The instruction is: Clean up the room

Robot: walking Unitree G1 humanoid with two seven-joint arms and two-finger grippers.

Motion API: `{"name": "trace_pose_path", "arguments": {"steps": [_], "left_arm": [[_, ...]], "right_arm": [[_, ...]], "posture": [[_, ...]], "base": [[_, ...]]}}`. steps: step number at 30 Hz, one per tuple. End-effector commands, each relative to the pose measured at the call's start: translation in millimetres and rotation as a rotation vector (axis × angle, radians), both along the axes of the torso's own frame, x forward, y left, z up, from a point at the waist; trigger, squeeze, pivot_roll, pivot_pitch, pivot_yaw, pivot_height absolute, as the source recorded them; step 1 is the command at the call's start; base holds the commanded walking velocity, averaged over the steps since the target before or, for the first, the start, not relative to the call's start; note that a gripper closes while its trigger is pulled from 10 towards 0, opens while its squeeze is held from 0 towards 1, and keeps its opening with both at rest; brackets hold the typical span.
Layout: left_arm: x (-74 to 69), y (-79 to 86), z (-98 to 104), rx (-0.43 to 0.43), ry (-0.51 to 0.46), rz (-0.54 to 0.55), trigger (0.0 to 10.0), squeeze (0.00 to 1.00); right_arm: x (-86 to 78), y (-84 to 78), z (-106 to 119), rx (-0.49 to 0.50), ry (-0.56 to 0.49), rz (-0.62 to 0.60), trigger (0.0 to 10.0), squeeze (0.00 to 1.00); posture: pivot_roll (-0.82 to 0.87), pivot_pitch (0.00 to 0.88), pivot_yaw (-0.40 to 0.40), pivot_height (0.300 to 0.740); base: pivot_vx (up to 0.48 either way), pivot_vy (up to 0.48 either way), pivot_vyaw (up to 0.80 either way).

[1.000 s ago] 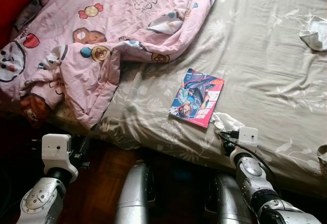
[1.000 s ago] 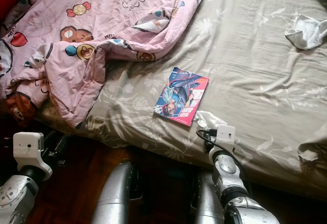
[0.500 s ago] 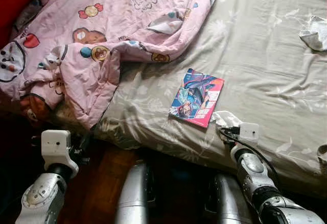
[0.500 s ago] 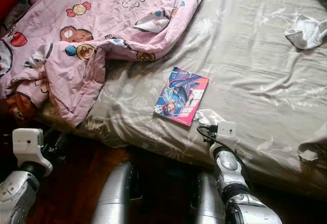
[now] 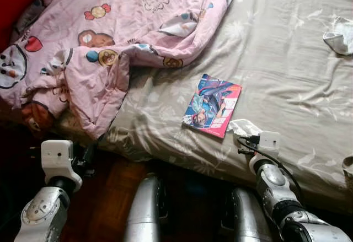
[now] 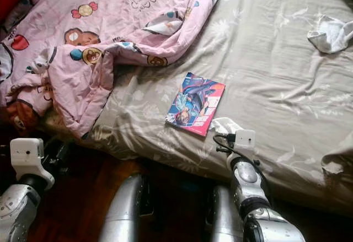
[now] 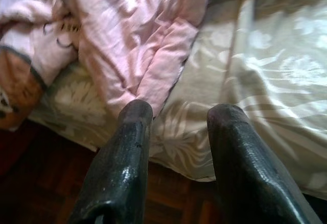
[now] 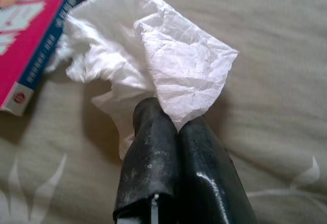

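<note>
Right gripper [image 8: 176,117]: 2 fingers pressed together, pinching 1 crumpled white tissue [image 8: 153,60] at its lower edge, over the grey floral bedsheet [image 5: 276,76] near the mattress front. Just beyond the tissue, touching its far corner: 1 colourful comic book [image 5: 212,105], lying flat. Well beyond, toward the far right of the bed: 1 white cloth [image 5: 341,35]. Left gripper [image 7: 176,117]: fingers spread apart, holding nothing, high above the wooden floor [image 7: 46,183]; directly ahead of its tips, 1 pink cartoon-print blanket [image 5: 110,32] draping over the bed edge.
</note>
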State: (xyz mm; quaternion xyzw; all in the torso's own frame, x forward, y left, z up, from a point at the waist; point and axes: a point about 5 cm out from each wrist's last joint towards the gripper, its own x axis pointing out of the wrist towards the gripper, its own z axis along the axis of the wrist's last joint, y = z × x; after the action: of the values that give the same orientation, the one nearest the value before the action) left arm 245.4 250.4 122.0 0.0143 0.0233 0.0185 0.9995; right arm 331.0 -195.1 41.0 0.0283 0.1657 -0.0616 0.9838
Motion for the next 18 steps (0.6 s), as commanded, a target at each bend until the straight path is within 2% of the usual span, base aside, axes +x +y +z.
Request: {"name": "trace_pose_path", "arguments": {"steps": [1, 5, 7, 9, 14, 15, 16, 17, 18], "left_arm": [[-6.0, 8.3, -19, -0.031, 0.053, 0.048, 10.0, 0.00], [-2.7, 8.7, -26, -0.041, 0.062, 0.063, 10.0, 0.00], [5.5, 9.9, -42, -0.054, 0.088, 0.089, 10.0, 0.00], [7.0, 10.3, -46, -0.053, 0.095, 0.091, 10.0, 0.00], [10.8, 16.3, -61, -0.062, 0.137, 0.116, 10.0, 0.00], [12.2, 17.4, -66, -0.062, 0.151, 0.122, 10.0, 0.00], [11.3, 19.6, -79, -0.054, 0.197, 0.142, 10.0, 0.00], [11.3, 19.6, -79, -0.054, 0.197, 0.142, 10.0, 0.00], [8.9, 19.4, -90, -0.055, 0.231, 0.156, 10.0, 0.00]], "right_arm": [[-6.4, -1.1, -7, 0.016, 0.015, -0.009, 0.0, 0.00], [-5.7, -4.9, -5, 0.016, -0.003, -0.017, 0.0, 0.00], [-4.0, -19.7, 4, 0.015, -0.062, -0.052, 0.0, 0.00], [-3.8, -22.8, 6, 0.017, -0.075, -0.061, 0.0, 0.00], [-4.8, -31.7, 11, 0.019, -0.124, -0.094, 0.0, 0.00], [-5.6, -32.8, 11, 0.017, -0.128, -0.098, 10.0, 0.00], [-11.6, -36.3, 5, 0.020, -0.123, -0.115, 10.0, 0.00], [-11.6, -36.3, 5, 0.020, -0.123, -0.115, 10.0, 0.00], [-20.4, -39.8, -4, 0.029, -0.094, -0.130, 10.0, 0.00]], "posture": [[0.16, 0.351, 0.076, 0.636], [0.14, 0.309, 0.061, 0.636], [0.11, 0.239, 0.040, 0.636], [0.11, 0.239, 0.040, 0.636], [0.05, 0.171, 0.033, 0.636], [0.04, 0.156, 0.031, 0.636], [0.01, 0.119, 0.023, 0.636], [0.01, 0.119, 0.023, 0.636], [-0.01, 0.083, 0.010, 0.636]], "base": [[0.000, 0.000, 0.00], [0.000, 0.000, 0.00], [0.000, 0.000, 0.00], [0.000, 0.000, 0.00], [0.000, 0.000, 0.00], [0.000, 0.000, 0.00], [0.000, 0.000, 0.00], [0.000, 0.000, 0.00], [0.000, 0.000, 0.00]]}}
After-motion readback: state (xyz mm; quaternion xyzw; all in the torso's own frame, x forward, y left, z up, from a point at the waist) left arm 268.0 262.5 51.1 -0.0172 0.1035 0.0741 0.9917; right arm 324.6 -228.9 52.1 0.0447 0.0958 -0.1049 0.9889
